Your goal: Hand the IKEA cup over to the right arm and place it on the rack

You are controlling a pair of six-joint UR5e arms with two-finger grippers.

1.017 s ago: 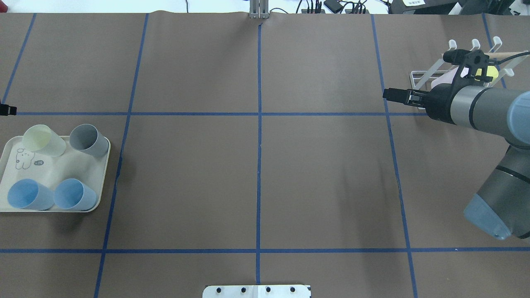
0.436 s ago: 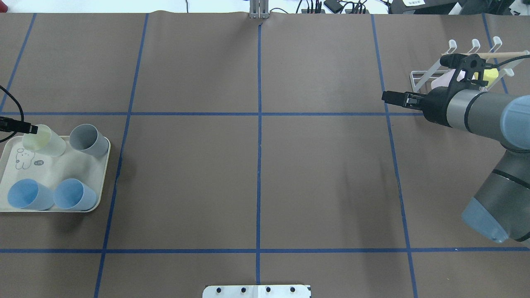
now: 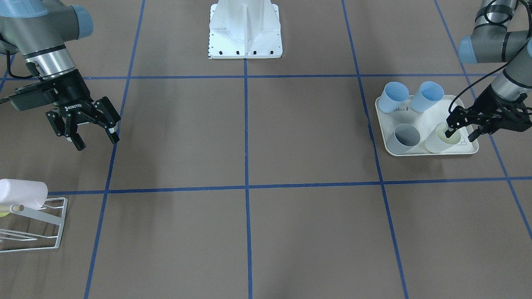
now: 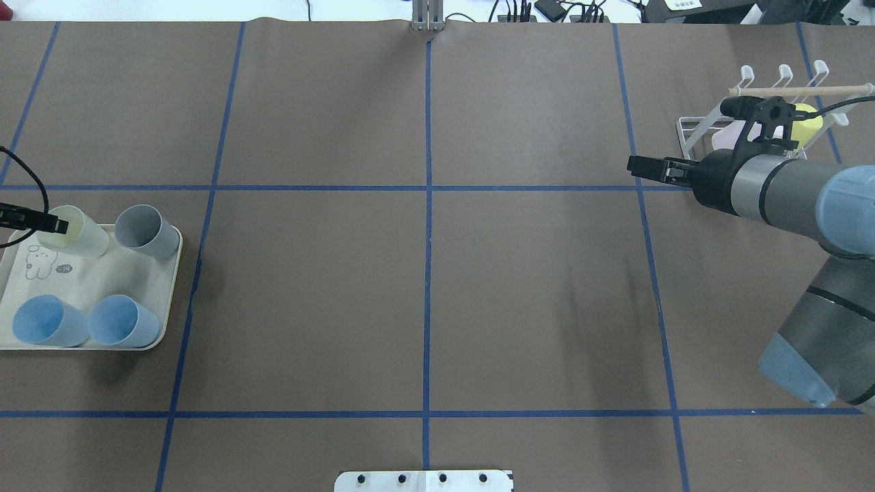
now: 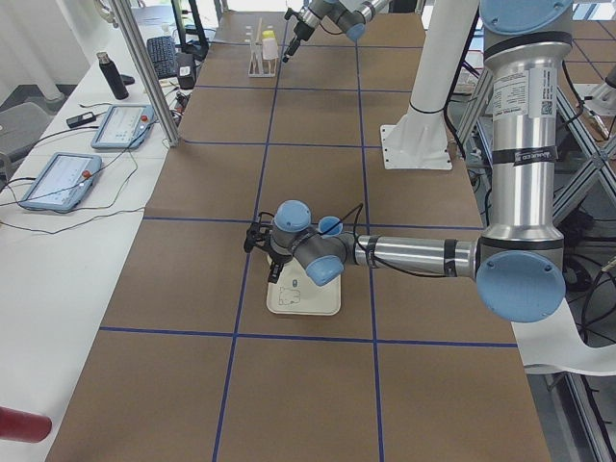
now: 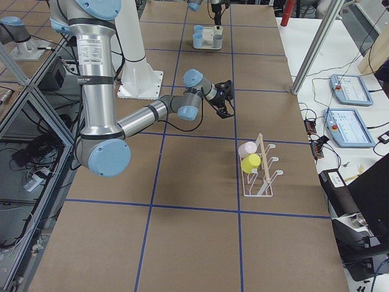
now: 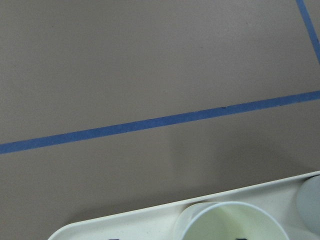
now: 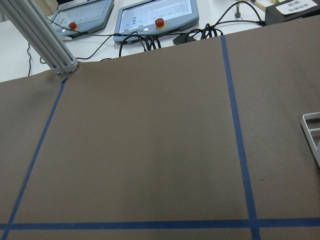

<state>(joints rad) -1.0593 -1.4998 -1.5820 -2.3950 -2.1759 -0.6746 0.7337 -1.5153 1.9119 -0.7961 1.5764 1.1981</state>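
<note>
The fingers of the left gripper are spread. 1 tip is at the mouth of the pale yellow IKEA cup and the other is outside its wall; whether they touch it cannot be told. The cup stands upright on the cream tray, beside 1 grey cup and near 2 blue cups. Well apart, the right gripper hangs empty with its fingers parted, near the rack. The rack carries a pink cup and a yellow cup.
</note>
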